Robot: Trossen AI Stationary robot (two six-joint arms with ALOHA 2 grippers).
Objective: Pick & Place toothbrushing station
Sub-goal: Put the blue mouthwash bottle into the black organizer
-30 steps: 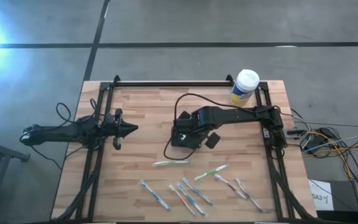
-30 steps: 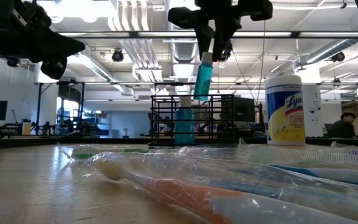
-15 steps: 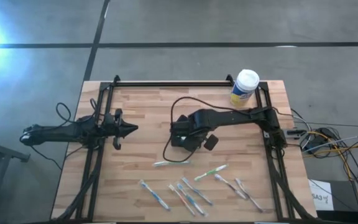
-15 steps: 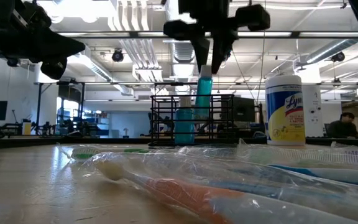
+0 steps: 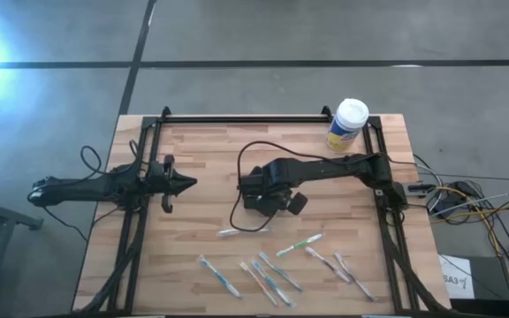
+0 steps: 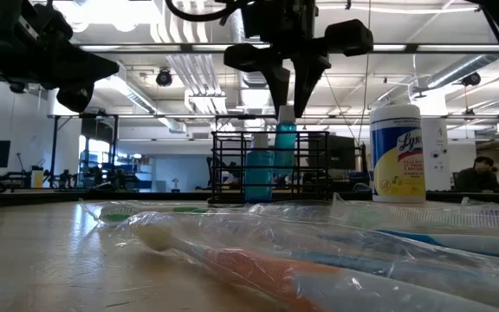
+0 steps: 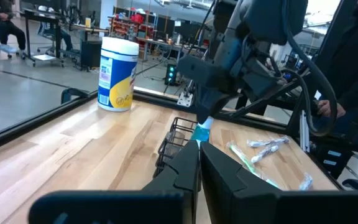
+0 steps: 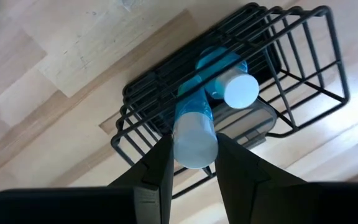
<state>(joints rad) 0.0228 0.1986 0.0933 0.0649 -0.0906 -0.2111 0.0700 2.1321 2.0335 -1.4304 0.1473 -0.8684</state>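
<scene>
The toothbrushing station, a small black wire caddy (image 6: 232,169), stands on the table's middle and also shows in the right wrist view (image 8: 291,68). My right gripper (image 6: 286,95) hangs over it, shut on a teal tube with a white cap (image 6: 285,143). A second teal tube (image 8: 238,87) stands upright in the caddy beside it. My left gripper (image 5: 184,184) waits at the table's left, shut and empty; its closed fingers show in the left wrist view (image 7: 199,168). My right gripper pinches the tube's white-capped top end (image 8: 194,134) between its two fingers (image 8: 161,163), coming from above and pointing down. The tube hangs upright, its lower part down inside a caddy compartment (image 6: 284,173). Whether its bottom rests on the caddy floor cannot be told.
A white-capped, yellow-labelled canister (image 5: 348,124) stands at the far right corner. Several wrapped toothbrushes (image 5: 268,269) lie along the near half of the table, one (image 5: 237,232) just near of the caddy. A black cable (image 5: 241,208) loops beside the caddy.
My right gripper has gone down, and slightly toward the table's left, with the teal tube. The tube has stayed upright and sunk from above the caddy's rim into a compartment.
</scene>
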